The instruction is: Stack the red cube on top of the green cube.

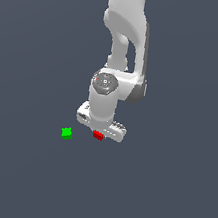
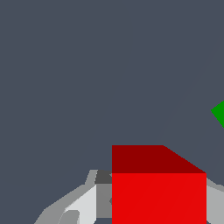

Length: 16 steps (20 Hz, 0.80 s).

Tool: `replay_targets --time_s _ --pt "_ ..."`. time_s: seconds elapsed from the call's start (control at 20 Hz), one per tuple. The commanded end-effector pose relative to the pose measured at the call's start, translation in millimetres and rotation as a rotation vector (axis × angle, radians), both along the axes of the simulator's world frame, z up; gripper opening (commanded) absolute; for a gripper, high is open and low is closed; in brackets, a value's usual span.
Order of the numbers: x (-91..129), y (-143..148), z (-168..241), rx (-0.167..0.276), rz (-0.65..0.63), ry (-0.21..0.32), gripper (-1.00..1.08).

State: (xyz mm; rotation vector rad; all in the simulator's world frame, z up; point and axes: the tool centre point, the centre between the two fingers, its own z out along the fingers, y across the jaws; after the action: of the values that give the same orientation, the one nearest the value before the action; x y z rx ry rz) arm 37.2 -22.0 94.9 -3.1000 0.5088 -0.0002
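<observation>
The tool (image 1: pixel 100 132) is seen lowered close to the worktop (image 1: pixel 167 192), with the red cube (image 1: pixel 97 135) located directly beneath the hand, between the fingers. In the wrist view the red cube (image 2: pixel 158 188) fills the space between the two fingers (image 2: pixel 83 205), which stand close against its sides; the tool is judged to be closed on the cube, although actual contact on both faces cannot be fully confirmed. Whether the cube is resting on the worktop or raised slightly clear of it cannot be told from either view. The green cube (image 1: pixel 66 133) is placed apart from the tool, to the exterior view's left, and only one corner of it (image 2: pixel 218 113) is caught at the edge of the wrist view. The step in hand is judged to be the grasp of the red cube, with transport not yet done. For the next move, the cube is to be lifted clear of the worktop to above the height of the green cube, carried sideways until centred over it, and lowered squarely before release. Misalignment is to be avoided, as both cubes are tiny.
</observation>
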Motion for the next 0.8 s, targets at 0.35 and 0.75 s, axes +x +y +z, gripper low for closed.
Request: replay_targets --time_s 0.35,0.75 --pt "-6.6 -109.5 -23.3 -0.001 -0.001 0.0 -1.0" --pt "-6.9 -155.1 -33.3 0.0 0.0 0.0 -1.0"
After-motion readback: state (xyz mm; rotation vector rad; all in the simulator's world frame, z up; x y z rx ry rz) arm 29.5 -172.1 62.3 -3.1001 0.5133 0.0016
